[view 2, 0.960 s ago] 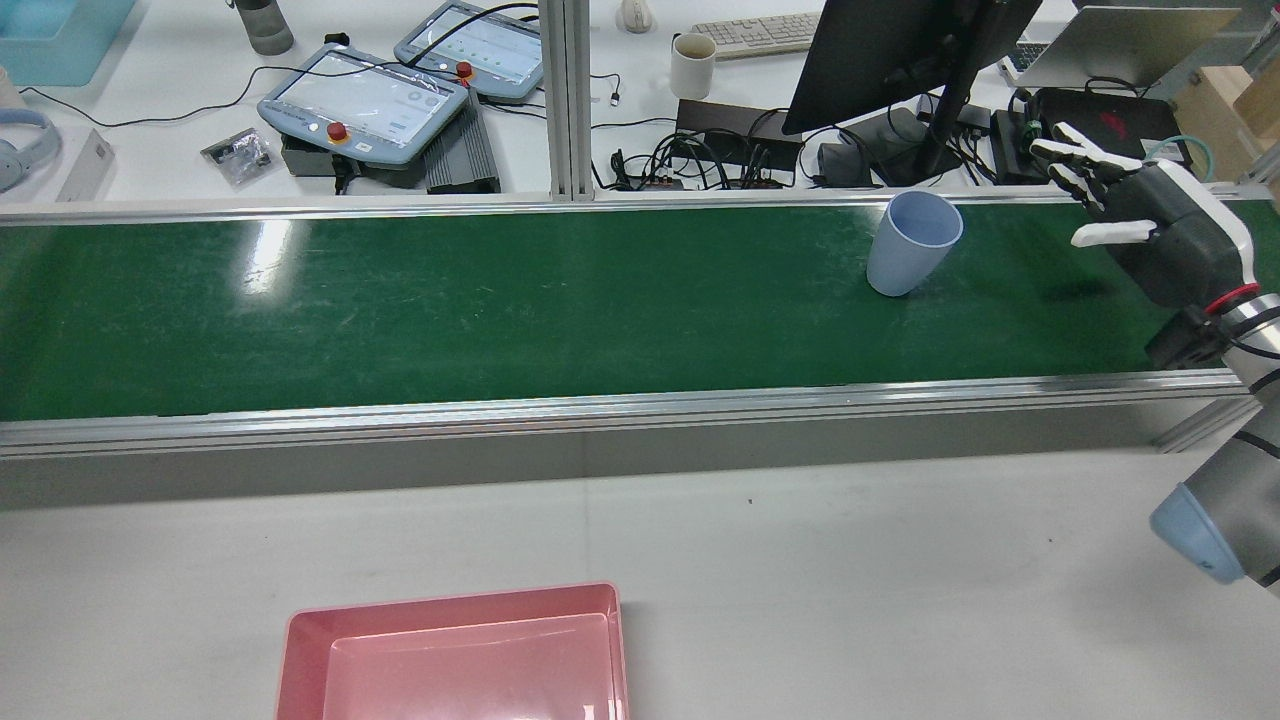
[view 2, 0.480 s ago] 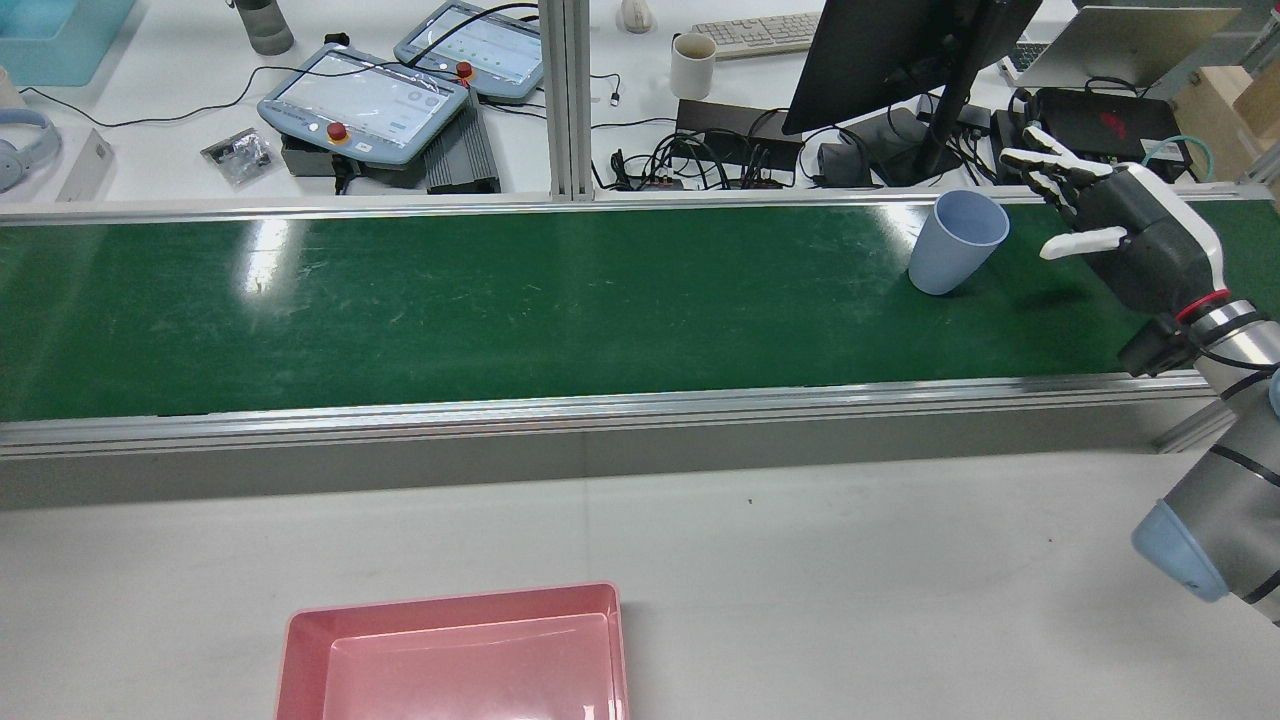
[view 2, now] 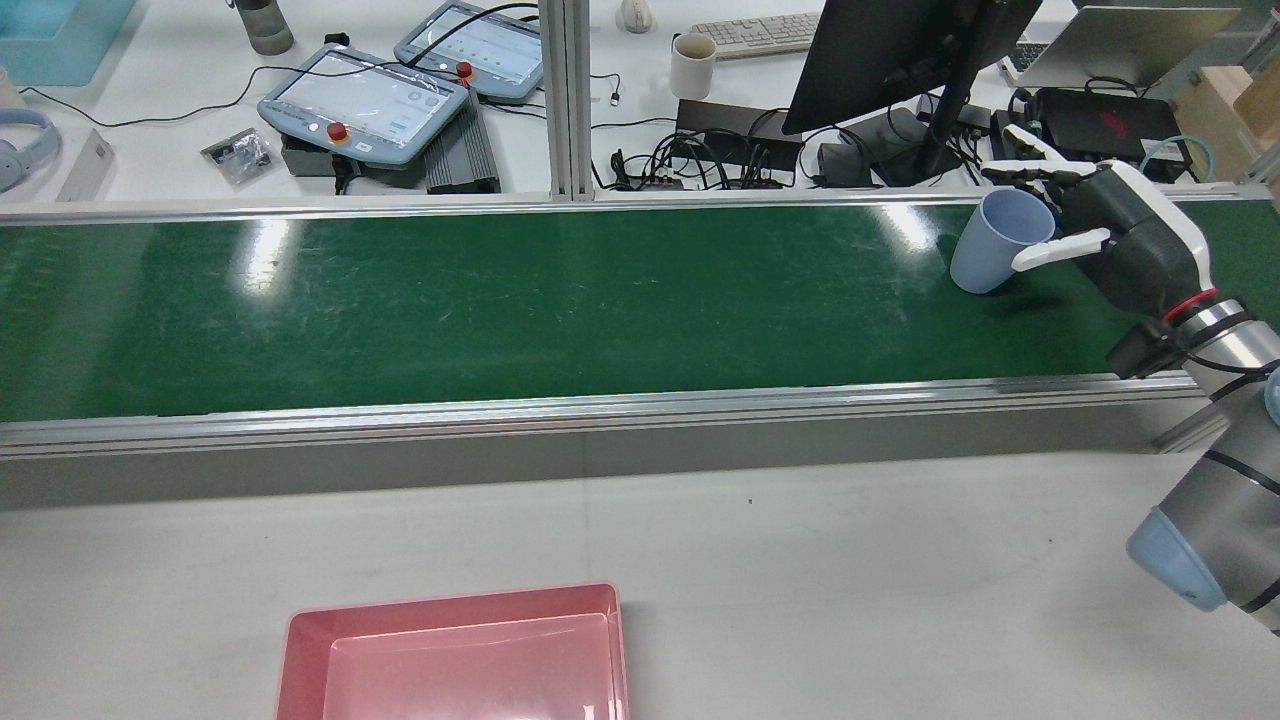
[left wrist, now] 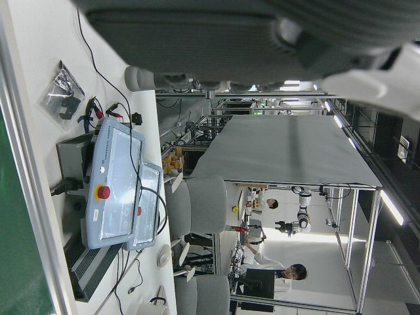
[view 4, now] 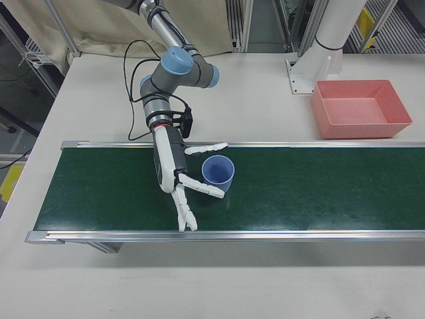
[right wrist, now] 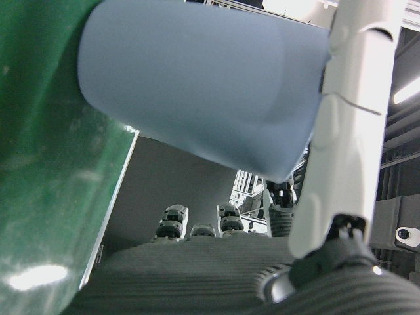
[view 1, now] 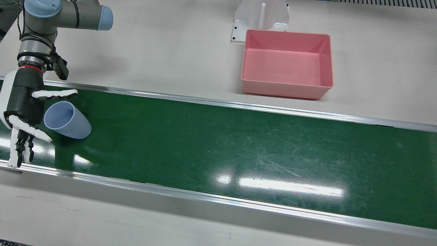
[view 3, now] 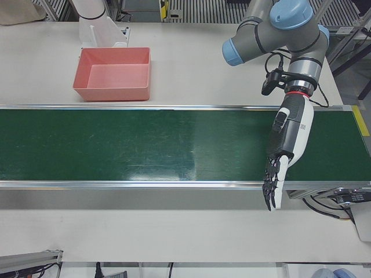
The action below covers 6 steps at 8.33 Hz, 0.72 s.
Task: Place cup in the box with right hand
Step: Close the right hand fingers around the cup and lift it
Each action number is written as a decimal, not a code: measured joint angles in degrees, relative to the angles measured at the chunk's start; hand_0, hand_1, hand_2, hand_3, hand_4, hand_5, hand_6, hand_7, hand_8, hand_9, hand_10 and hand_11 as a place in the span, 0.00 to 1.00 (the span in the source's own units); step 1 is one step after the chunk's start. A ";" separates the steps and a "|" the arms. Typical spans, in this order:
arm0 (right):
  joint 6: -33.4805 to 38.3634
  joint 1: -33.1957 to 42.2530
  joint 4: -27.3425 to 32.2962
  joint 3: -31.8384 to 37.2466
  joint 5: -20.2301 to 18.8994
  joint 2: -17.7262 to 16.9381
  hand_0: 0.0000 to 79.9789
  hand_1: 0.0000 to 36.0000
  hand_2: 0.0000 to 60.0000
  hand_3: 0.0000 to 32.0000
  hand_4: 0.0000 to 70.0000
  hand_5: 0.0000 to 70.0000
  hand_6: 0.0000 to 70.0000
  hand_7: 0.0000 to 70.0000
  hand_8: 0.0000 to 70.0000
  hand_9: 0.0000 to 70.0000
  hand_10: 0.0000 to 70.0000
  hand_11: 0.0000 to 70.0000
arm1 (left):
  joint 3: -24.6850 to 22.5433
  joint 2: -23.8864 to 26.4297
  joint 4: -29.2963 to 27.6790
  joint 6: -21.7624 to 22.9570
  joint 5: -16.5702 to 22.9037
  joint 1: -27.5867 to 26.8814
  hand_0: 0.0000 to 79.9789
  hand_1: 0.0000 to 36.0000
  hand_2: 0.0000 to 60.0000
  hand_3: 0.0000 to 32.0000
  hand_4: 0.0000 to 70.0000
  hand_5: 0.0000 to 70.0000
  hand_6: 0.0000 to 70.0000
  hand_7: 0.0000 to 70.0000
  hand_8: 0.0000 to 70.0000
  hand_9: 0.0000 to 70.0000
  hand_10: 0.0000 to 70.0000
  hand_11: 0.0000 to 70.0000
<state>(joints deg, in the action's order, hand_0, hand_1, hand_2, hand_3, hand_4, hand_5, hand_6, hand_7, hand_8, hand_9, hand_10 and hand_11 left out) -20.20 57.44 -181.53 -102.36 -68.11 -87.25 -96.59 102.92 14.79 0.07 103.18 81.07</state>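
A light blue cup stands on the green belt near its end; it also shows in the rear view, the right-front view and close up in the right hand view. My right hand is open beside it, with the thumb on one side and the fingers spread on the other, so the cup sits between them. I cannot tell if they touch. The pink box sits empty on the white table beyond the belt. My left hand is open and empty over the belt's other end.
The belt has raised aluminium rails along both long edges. A white arm pedestal stands right behind the box. Teach pendants, a monitor and cables lie on the desk past the belt.
The cup has travelled right along the belt in the rear view. My right hand has moved left and down to meet it and now brackets it.
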 measured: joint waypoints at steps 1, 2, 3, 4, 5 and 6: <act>-0.52 -0.37 -0.06 0.17 0.03 -0.13 0.75 0.47 0.00 0.00 0.34 0.10 0.06 0.13 0.00 0.01 0.09 0.16 | 0.02 0.00 -0.01 0.01 0.00 -0.02 0.00 0.00 0.00 0.00 0.00 0.00 0.00 0.00 0.00 0.00 0.00 0.00; -0.87 -0.59 -0.11 0.33 0.04 -0.28 0.75 0.46 0.00 0.00 0.32 0.10 0.06 0.13 0.00 0.01 0.09 0.16 | 0.05 0.00 -0.02 0.02 0.00 0.00 0.00 0.00 0.00 0.00 0.00 0.00 0.00 0.00 0.00 0.00 0.00 0.00; -1.03 -0.71 -0.13 0.42 0.02 -0.40 0.75 0.46 0.00 0.00 0.35 0.10 0.06 0.15 0.00 0.03 0.08 0.15 | 0.07 0.00 -0.02 -0.01 0.02 0.02 0.00 0.00 0.00 0.00 0.00 0.00 0.00 0.00 0.00 0.00 0.00 0.00; -1.11 -0.75 -0.20 0.45 0.01 -0.52 0.75 0.49 0.00 0.00 0.40 0.10 0.07 0.18 0.00 0.03 0.08 0.14 | 0.08 0.00 -0.02 -0.03 0.03 0.04 0.00 0.00 0.00 0.00 0.00 0.00 0.00 0.00 0.00 0.00 0.00 0.00; -1.17 -0.79 -0.30 0.51 0.00 -0.62 0.75 0.53 0.00 0.00 0.40 0.10 0.07 0.17 0.00 0.01 0.07 0.13 | 0.08 0.00 -0.02 -0.03 0.02 0.03 0.00 0.00 0.00 0.00 0.00 0.00 0.00 0.00 0.00 0.00 0.00 0.00; -1.18 -0.88 -0.35 0.70 0.03 -0.67 0.73 0.54 0.10 0.00 0.41 0.10 0.10 0.28 0.04 0.10 0.11 0.19 | 0.08 0.00 -0.02 0.00 0.01 0.00 0.00 0.00 0.00 0.00 0.00 0.00 0.00 0.00 0.00 0.00 0.00 0.00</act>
<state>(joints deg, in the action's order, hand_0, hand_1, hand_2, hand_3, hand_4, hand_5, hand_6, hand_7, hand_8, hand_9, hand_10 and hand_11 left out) -21.38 56.56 -181.88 -101.66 -68.09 -87.92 -96.51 102.92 14.77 0.06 103.19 81.07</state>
